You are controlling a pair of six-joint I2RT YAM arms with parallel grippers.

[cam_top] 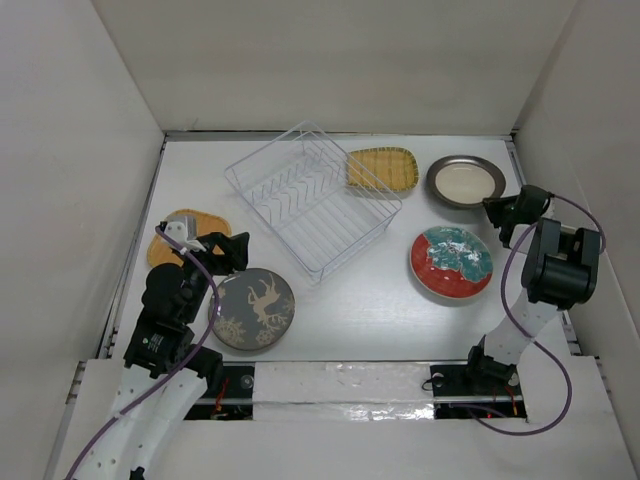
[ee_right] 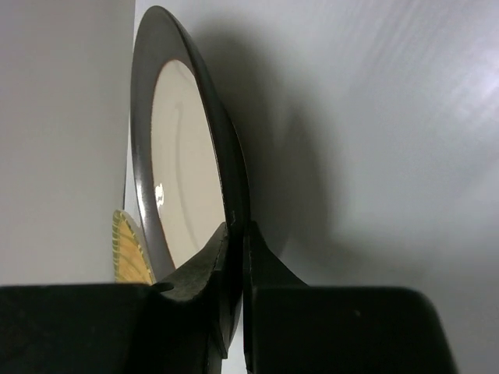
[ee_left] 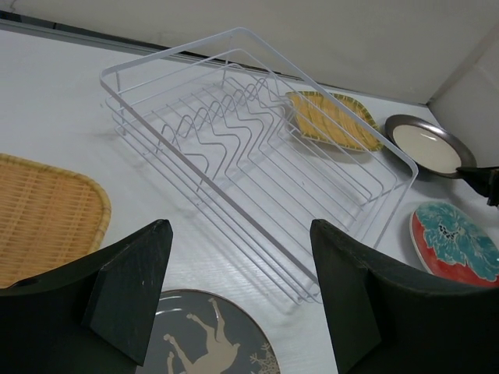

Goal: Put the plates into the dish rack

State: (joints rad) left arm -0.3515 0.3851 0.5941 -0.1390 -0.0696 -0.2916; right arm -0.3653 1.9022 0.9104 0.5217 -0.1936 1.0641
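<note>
dish rack: plates outside, on tabletop
right pincer: gripping grey-rimmed cream plate
left pincer: gaping

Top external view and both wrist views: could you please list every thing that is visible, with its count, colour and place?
dish rack: one, white wire, centre back, no plate in it
deer plate: one, dark grey, near left
orange plate: one, orange, left edge
ribbed plate: one, yellow, by the rack's far right side
cream plate: one, grey rim, far right
teal plate: one, red rim, right
table: one, white
left claw: black, open, over the deer plate's edge
right claw: black, shut on the cream plate's rim
</note>
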